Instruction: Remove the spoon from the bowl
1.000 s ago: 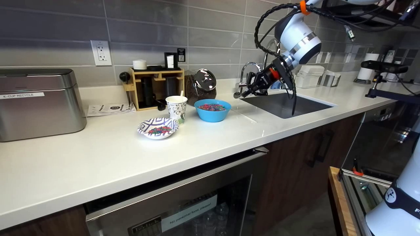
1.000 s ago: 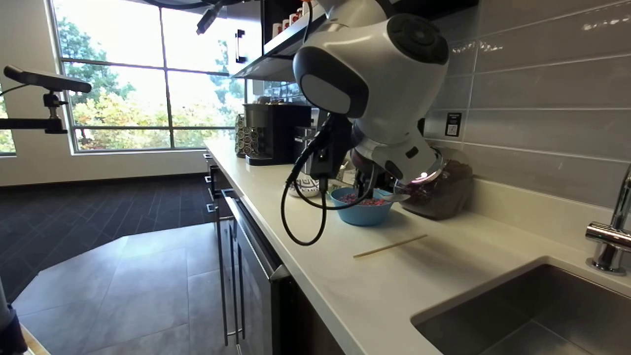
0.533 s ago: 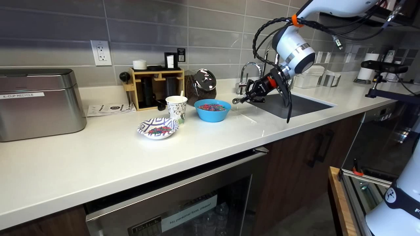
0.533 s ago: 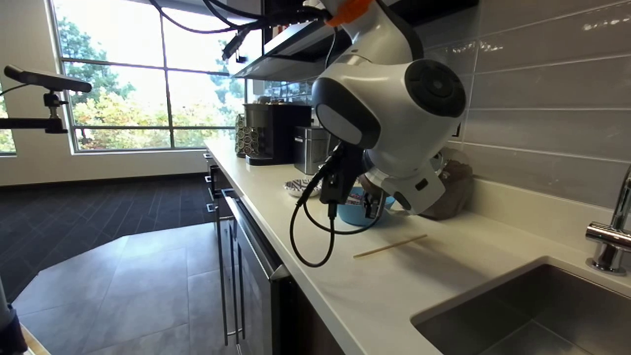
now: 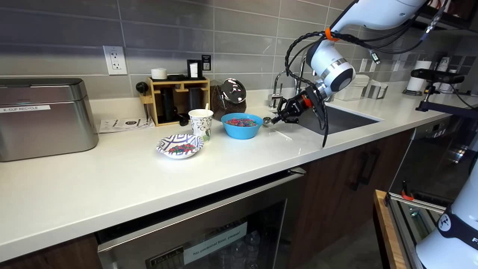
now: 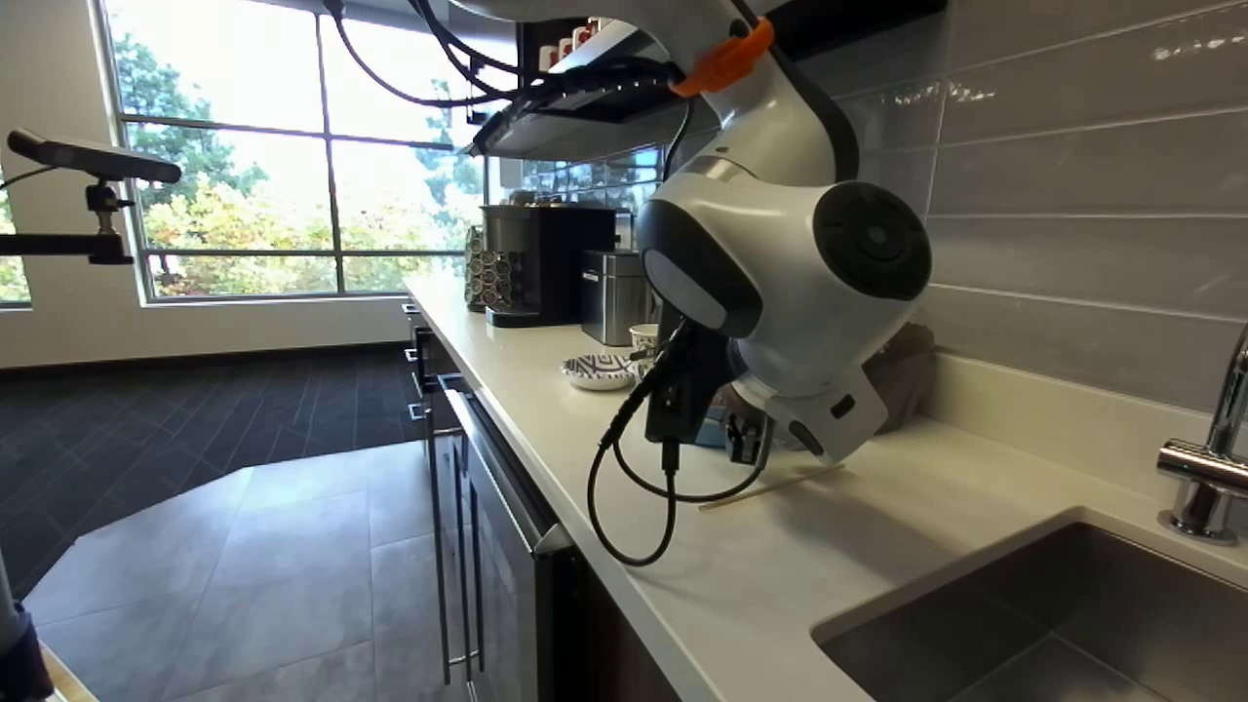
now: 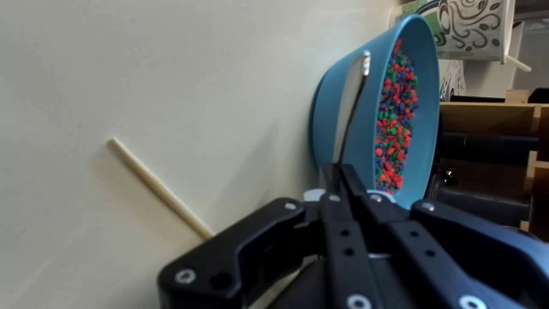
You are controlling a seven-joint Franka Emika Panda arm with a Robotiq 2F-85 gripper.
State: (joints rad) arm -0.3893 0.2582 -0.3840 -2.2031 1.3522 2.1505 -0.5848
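Note:
The light-blue bowl (image 5: 241, 130) stands on the counter with coloured bits in it. It is mostly hidden behind the arm in an exterior view (image 6: 710, 431) and seen from its side in the wrist view (image 7: 349, 128). My gripper (image 5: 275, 120) is shut on the spoon (image 5: 267, 121), low over the counter beside the bowl on the sink side. In the wrist view the spoon (image 7: 349, 107) sticks out, nearly edge-on, from between the fingertips (image 7: 355, 182) and overlaps the bowl's outer wall. It is outside the bowl. I cannot tell whether it touches the counter.
A thin light stick (image 7: 161, 189) lies on the counter beside my gripper. A patterned dish (image 5: 180, 146) and a paper cup (image 5: 201, 124) stand beyond the bowl. A glass jar (image 5: 228, 99) stands behind it. The sink (image 5: 340, 118) is behind my gripper.
My gripper has come down with the spoon in it. In an exterior view it has hardly moved sideways. The bowl has not moved.

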